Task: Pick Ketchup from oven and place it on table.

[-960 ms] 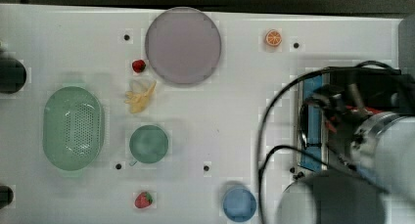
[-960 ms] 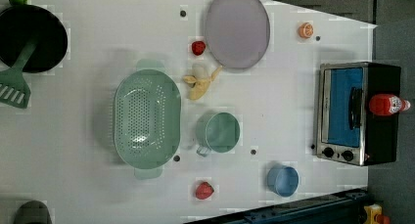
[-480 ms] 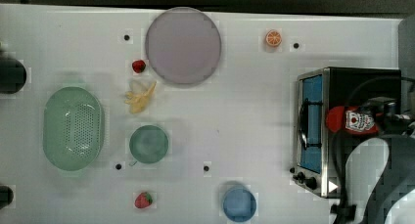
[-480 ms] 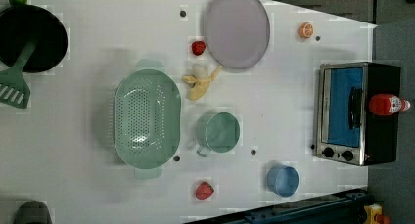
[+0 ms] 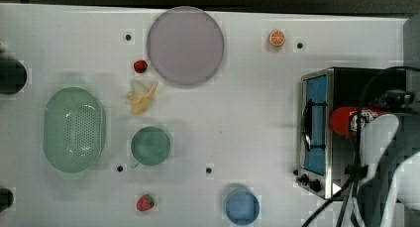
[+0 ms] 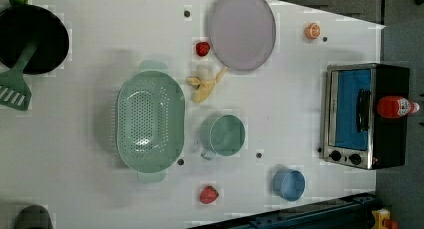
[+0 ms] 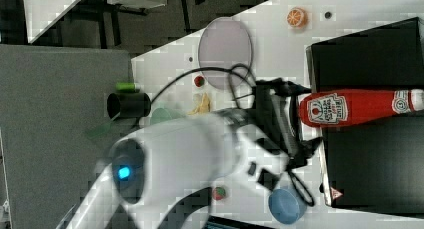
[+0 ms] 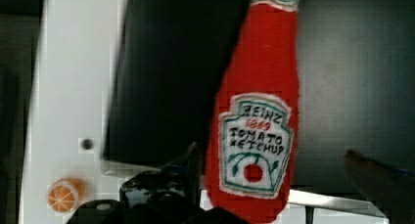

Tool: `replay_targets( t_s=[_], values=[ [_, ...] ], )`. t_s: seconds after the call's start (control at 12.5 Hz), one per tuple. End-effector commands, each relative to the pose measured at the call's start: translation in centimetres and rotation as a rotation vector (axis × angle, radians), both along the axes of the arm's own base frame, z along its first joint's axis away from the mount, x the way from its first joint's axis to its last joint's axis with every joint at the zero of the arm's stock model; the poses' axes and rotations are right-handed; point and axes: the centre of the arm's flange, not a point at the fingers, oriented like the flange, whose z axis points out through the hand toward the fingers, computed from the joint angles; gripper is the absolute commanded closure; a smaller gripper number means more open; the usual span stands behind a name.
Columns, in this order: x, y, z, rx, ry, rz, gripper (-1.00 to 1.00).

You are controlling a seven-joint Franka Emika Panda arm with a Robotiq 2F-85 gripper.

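Above the oven (image 5: 346, 88), jaws wide (empty) astride Ketchup (image 8: 254, 136)

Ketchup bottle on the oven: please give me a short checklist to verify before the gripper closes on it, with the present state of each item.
1. Ketchup lies on its side on the oven top: ok.
2. Gripper is open: ok.
3. Fingers sit either side of the bottle's label end, wrist view: ok.
4. Fingers low enough to grip the body: cannot tell.
5. Cables clear of the bottle: cannot tell; they hang close in the top view.
6. Free table in front of the oven for placing: ok.
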Motion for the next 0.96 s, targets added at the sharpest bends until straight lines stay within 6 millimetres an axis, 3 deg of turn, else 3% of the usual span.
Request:
replay_targets(
  t_s=[0.08, 0.32, 0.64, 0.72, 0.96],
  values=[
    [0.6, -1.7, -2.4, 0.022, -0.018, -0.075, -1.00],
    [0.9, -2.1, -5.2, 0.049, 0.002, -0.109, -1.00],
    [1.0, -2.4, -6.7, 0.054, 0.017, -0.121, -1.00],
    [0.9, -2.6, -7.0, 0.053, 0.022, -0.125, -0.92],
    [1.2, -2.4, -7.4, 0.051, 0.027, -0.119, -0.27]
  ],
)
